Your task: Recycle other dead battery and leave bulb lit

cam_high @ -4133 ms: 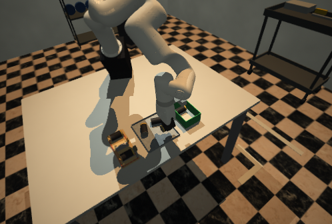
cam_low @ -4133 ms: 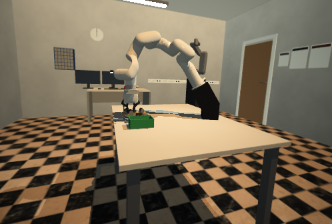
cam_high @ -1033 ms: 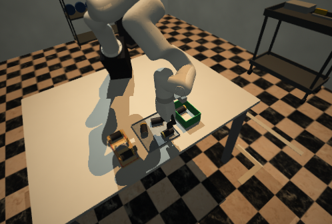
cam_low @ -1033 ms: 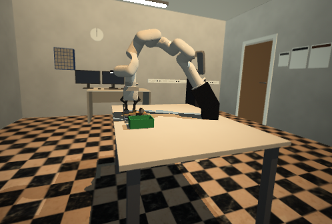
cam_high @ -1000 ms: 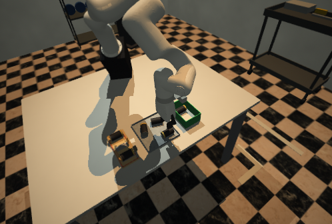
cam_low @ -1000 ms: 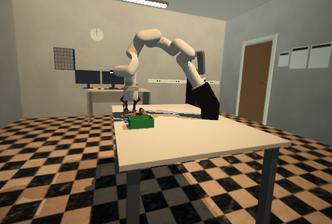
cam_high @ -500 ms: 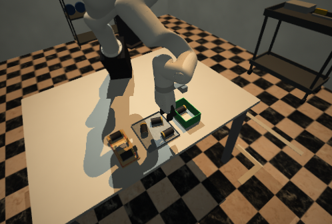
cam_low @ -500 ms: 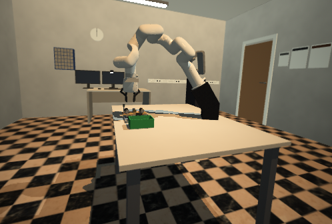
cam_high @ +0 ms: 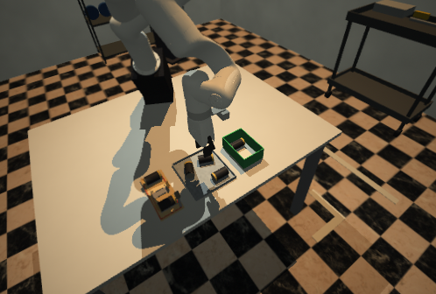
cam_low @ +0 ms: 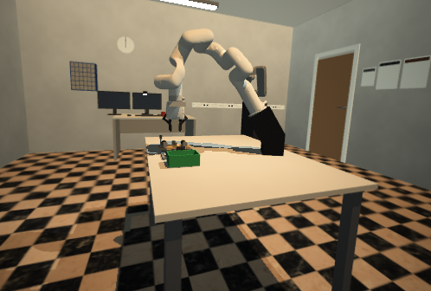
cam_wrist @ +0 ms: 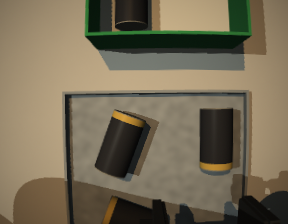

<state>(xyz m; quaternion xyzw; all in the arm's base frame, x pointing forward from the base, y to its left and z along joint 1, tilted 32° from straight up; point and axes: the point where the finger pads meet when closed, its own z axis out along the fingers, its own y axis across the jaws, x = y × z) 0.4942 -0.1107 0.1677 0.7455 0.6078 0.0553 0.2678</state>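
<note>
My gripper point(cam_high: 207, 148) point(cam_low: 174, 126) point(cam_wrist: 205, 217) is open and empty. It hangs a little above the grey tray point(cam_high: 203, 184) point(cam_wrist: 175, 125). Three black batteries with orange bands lie loose on the tray: a tilted one point(cam_wrist: 120, 145) point(cam_high: 189, 169), a straight one point(cam_wrist: 216, 140) point(cam_high: 220, 174), and one under my fingers point(cam_high: 205, 159). The green recycling box point(cam_high: 249, 159) point(cam_low: 183, 159) point(cam_wrist: 165, 39) stands upright just beyond the tray and holds one battery point(cam_high: 238, 143) point(cam_wrist: 131, 15). The orange holder board point(cam_high: 172, 192) lies left of the tray with a battery point(cam_high: 152, 178) seated in it.
The arm's black base point(cam_high: 153, 82) stands at the back of the table. The table's front edge point(cam_high: 245, 194) runs close to the tray and the box. A dark trolley point(cam_high: 385, 54) stands off to the right on the floor.
</note>
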